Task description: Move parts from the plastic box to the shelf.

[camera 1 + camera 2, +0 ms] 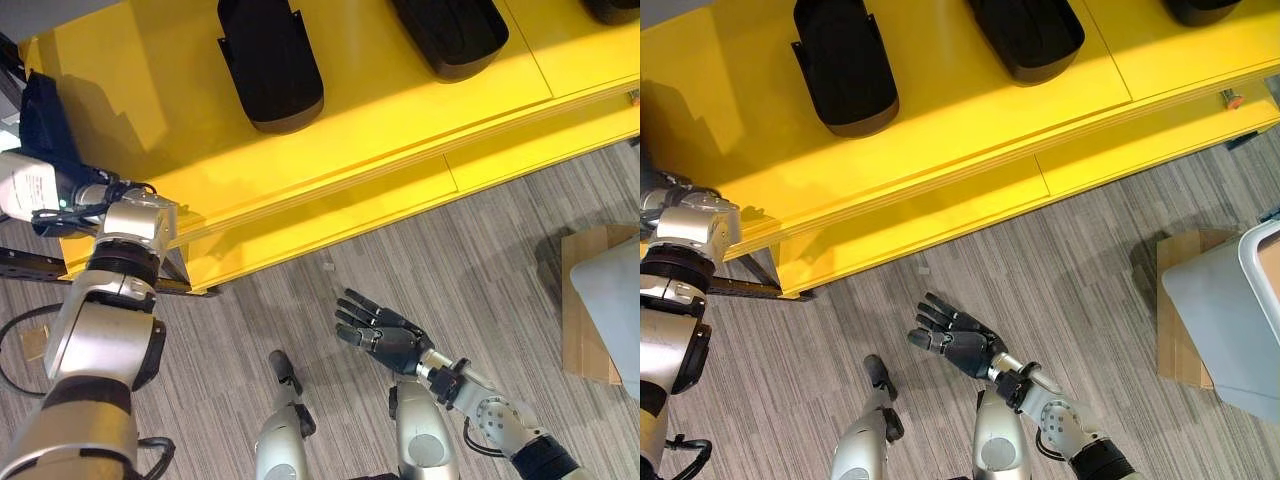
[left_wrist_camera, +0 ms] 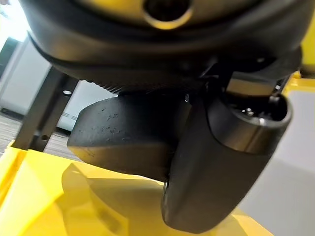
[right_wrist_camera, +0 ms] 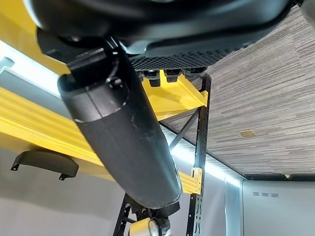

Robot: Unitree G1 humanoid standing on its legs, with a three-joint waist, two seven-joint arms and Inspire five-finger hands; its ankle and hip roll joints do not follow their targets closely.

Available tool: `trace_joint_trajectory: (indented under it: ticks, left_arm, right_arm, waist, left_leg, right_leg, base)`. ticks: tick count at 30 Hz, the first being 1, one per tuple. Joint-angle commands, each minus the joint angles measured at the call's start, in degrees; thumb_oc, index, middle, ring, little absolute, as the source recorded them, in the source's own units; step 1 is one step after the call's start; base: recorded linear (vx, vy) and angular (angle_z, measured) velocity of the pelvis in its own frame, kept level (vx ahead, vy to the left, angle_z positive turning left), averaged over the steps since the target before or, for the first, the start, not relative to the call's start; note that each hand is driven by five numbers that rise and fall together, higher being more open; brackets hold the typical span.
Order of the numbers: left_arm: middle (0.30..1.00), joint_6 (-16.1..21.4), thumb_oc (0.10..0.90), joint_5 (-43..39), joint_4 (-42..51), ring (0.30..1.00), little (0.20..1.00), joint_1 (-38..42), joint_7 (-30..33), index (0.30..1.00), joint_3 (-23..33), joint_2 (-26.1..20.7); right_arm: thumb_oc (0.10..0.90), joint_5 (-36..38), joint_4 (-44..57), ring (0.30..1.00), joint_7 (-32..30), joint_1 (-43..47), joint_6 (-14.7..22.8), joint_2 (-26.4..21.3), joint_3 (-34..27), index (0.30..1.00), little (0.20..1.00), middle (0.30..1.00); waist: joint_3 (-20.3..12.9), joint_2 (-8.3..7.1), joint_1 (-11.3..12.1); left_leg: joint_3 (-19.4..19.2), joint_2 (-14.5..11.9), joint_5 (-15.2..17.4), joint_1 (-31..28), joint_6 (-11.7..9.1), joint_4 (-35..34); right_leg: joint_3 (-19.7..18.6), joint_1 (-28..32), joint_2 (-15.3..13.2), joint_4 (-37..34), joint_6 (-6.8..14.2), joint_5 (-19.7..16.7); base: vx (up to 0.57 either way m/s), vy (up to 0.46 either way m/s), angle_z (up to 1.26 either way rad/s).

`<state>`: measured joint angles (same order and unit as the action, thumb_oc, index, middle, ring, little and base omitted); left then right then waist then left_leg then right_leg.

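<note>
- A warehouse or factory storeroom, by the look of it; a yellow shelf (image 1: 400, 130) of broad flat boards runs across the head views
- Black moulded parts (image 1: 270, 60) lie on the shelf in a row, well apart
- A dark perforated steel upright (image 3: 199, 162) carries yellow brackets
- Grey striped floor (image 1: 450, 260); flattened cardboard (image 1: 590, 300) beside a grey plastic box (image 1: 1225, 320)

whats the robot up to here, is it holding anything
The robot stands at a yellow shelf where black parts already lie on top. Its right hand hangs open over the floor, fingers straight, holding nothing. Its left hand is up at the shelf's left end; its fingers cannot be made out. A grey plastic box sits on the floor to its right.
</note>
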<state>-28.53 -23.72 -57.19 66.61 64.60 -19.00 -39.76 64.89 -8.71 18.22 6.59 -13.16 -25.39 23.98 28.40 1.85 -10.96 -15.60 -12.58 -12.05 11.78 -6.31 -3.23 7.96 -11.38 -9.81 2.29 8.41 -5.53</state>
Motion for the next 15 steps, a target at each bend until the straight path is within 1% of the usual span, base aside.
trace_joint_trajectory:
  ticks: [1, 4, 7, 10, 13, 15]
  left_arm:
    - [0.3, 2.1, 0.4, 12.7, -2.4, 0.3, 0.3, 11.5, -0.5, 0.3, -4.3, -10.7]
    - [0.3, 2.6, 0.4, 12.7, -1.9, 0.3, 0.3, 12.6, -0.9, 0.3, -5.6, -10.8]
    - [0.3, 3.0, 0.4, 15.4, -1.5, 0.3, 0.3, 14.0, -3.4, 0.3, -7.2, -10.5]
    - [0.3, 3.2, 0.4, 16.5, -0.6, 0.3, 0.3, 13.7, -4.0, 0.3, -7.3, -10.0]
    - [0.3, 3.2, 0.4, 16.7, 0.0, 0.3, 0.3, 13.7, -5.7, 0.3, -8.0, -9.6]
    - [0.3, 4.2, 0.4, 16.4, -0.5, 0.3, 0.3, 13.6, -6.4, 0.3, -8.3, -9.4]
  right_arm:
    - [0.9, 3.4, 4.3, 1.0, 3.9, 0.2, 2.3, 2.8, -0.8, 1.0, 1.0, 1.0]
    - [0.9, 3.1, 4.0, 1.0, 4.7, -0.4, 1.9, 2.4, -0.9, 1.0, 1.0, 1.0]
    - [0.9, 2.7, 3.3, 1.0, 5.9, -1.1, 2.0, 2.2, -0.5, 1.0, 1.0, 1.0]
    - [0.9, 2.0, 3.5, 1.0, 6.3, -1.3, 1.7, 2.1, -0.5, 1.0, 1.0, 1.0]
    - [0.9, 1.2, 3.2, 1.0, 6.7, -1.2, 1.7, 1.9, -0.5, 1.0, 1.0, 1.0]
    - [0.9, 0.9, 3.0, 1.0, 7.3, -1.4, 1.9, 1.7, -0.6, 1.0, 1.0, 1.0]
  waist:
    - [-1.7, -3.9, -0.9]
    - [-1.7, -3.93, -1.2]
    - [-1.7, -4.06, -1.5]
    - [-1.8, -4.15, -1.6]
    - [-2.0, -4.4, -1.5]
    - [-2.2, -4.68, -1.4]
  left_leg:
    - [-1.2, 1.6, 4.7, 0.0, 0.4, 2.6]
    - [-1.5, 1.8, 4.9, 0.0, 0.6, 2.9]
    - [-1.6, 2.2, 5.5, 0.1, 0.8, 3.6]
    - [-1.5, 2.5, 6.0, 0.0, 1.0, 4.2]
    - [-1.0, 2.7, 7.0, 0.2, 1.3, 6.2]
    - [-0.8, 2.9, 7.7, 0.5, 1.6, 8.0]
  right_leg:
    - [-0.8, -2.9, 2.5, 3.1, -2.2, 3.2]
    - [-1.1, -3.0, 2.5, 3.1, -2.1, 3.1]
    - [-1.9, -3.0, 2.3, 2.6, -1.9, 2.7]
    - [-2.4, -2.8, 2.3, 2.5, -1.9, 2.6]
    - [-3.0, -2.7, 2.2, 3.4, -2.1, 3.0]
    - [-3.3, -2.6, 2.0, 4.5, -2.3, 3.5]
  base:
    - [0.05, 0.04, -0.02]
    - [0.05, 0.026, -0.01]
    - [0.09, 0.042, 0.0]
    - [0.09, 0.074, 0.0]
    - [0.09, 0.123, -0.02]
    - [0.09, 0.152, -0.17]
